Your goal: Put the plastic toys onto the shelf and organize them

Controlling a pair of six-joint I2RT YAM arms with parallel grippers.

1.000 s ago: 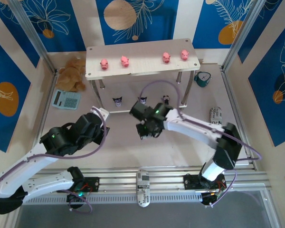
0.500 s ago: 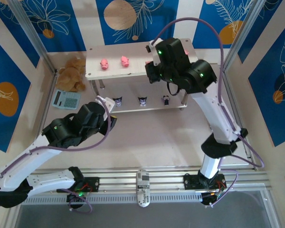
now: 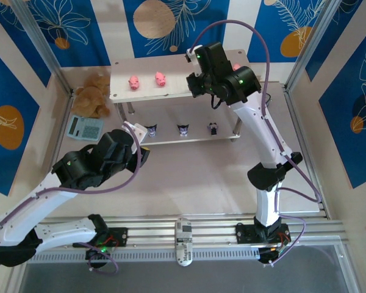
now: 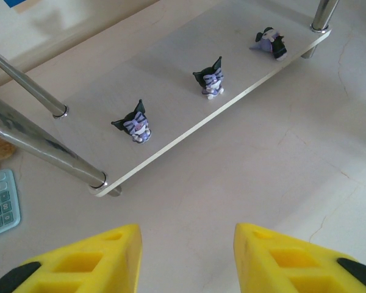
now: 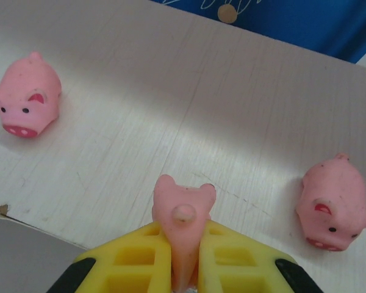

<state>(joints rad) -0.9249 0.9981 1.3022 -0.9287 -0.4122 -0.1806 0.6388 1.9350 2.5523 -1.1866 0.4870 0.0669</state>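
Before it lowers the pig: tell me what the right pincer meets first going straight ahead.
Likely the shelf's bare top board, between the left pig and the right pig; the held pig would touch first.

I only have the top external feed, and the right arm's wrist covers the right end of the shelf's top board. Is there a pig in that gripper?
Observer: Yes. On the right wrist camera the right gripper is shut on a pink pig, its rear pointing at the lens, over the shelf top board.
Operator: How crowded is it around there?
Observer: A second pig stands to its left in that view and a third pig to its right, with bare board between them and the held one.
Operator: Is the left gripper carrying anything?
Observer: No. The left wrist camera shows the left gripper open, with nothing between its yellow fingers.
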